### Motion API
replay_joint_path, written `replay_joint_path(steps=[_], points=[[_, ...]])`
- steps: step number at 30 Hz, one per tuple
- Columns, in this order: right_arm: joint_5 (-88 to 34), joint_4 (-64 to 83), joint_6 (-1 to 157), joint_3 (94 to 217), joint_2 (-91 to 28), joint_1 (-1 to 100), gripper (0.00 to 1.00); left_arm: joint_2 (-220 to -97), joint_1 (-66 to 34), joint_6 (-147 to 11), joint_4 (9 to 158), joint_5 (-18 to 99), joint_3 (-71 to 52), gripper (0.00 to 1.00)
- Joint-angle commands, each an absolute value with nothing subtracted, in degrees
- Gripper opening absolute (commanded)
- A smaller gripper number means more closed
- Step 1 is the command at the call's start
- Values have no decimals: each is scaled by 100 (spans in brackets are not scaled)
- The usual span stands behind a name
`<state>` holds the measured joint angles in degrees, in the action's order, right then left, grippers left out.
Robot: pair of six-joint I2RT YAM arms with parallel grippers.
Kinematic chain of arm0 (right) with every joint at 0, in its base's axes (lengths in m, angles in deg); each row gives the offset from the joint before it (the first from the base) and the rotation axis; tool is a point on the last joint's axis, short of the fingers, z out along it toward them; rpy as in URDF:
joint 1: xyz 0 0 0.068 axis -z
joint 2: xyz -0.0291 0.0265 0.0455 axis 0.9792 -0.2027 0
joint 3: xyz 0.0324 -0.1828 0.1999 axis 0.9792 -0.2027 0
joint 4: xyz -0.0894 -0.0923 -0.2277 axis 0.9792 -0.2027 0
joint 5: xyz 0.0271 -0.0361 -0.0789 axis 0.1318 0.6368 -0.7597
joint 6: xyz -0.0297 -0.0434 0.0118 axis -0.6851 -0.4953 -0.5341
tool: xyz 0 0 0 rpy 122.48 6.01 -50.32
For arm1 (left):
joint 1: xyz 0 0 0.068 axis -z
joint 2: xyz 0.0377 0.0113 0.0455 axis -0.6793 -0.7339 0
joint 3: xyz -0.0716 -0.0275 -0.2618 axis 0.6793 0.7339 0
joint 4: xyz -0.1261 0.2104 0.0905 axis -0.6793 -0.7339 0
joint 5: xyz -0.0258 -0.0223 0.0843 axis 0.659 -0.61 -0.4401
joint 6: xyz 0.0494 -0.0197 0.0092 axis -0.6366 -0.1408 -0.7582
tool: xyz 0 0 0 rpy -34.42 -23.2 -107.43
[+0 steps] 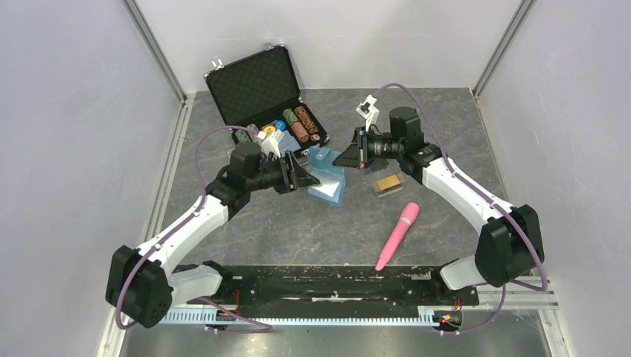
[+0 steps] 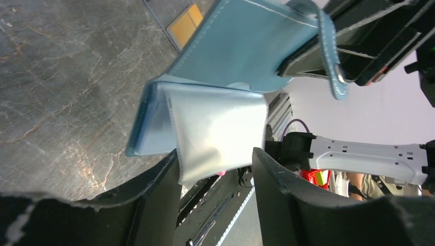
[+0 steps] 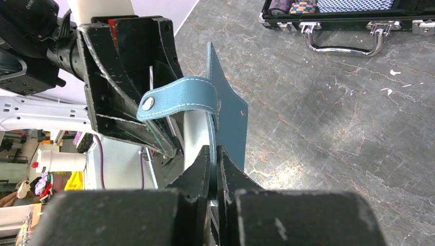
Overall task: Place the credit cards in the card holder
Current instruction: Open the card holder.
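The teal-blue card holder (image 1: 329, 182) hangs open between my two grippers, lifted fully off the table. My right gripper (image 1: 348, 158) is shut on its outer cover (image 3: 228, 113), just below the snap strap (image 3: 179, 95). My left gripper (image 1: 303, 177) is open, and its fingers (image 2: 169, 174) straddle the lower edge of the holder's clear inner sleeve (image 2: 215, 128) without pinching it. A gold-orange credit card (image 1: 388, 183) lies in a small clear box right of the holder, and it also shows in the left wrist view (image 2: 187, 23). No card is in either gripper.
An open black chip briefcase (image 1: 260, 89) with chips and small boxes stands at the back left, and its handle shows in the right wrist view (image 3: 338, 43). A pink stick-shaped object (image 1: 398, 234) lies front right. Side walls border the grey table.
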<state>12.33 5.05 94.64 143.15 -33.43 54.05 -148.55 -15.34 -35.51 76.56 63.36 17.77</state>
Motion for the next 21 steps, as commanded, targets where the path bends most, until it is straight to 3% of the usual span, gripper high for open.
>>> replay_joint_path(steps=[1, 4, 10, 15, 17, 21], points=[[1347, 713, 9456, 14312, -3143, 5405, 0, -14773, -1545, -3261, 8238, 6679, 1552, 57], [1347, 669, 9411, 14299, -3146, 5410, 0, -14637, -1545, -3104, 8514, 6562, 1572, 58], [1573, 762, 9409, 14217, -3099, 5409, 0, -14626, -1545, -2853, 9158, 6463, 1600, 77], [1831, 892, 9480, 14150, -3053, 5409, 0, -14994, -1548, -2416, 10243, 6953, 1687, 79], [1887, 967, 9542, 14109, -3028, 5407, 0, -15102, -1550, -2306, 10641, 7079, 1719, 73], [1935, 976, 9660, 14068, -3017, 5407, 0, -15317, -1545, -2460, 10867, 7404, 1624, 48]])
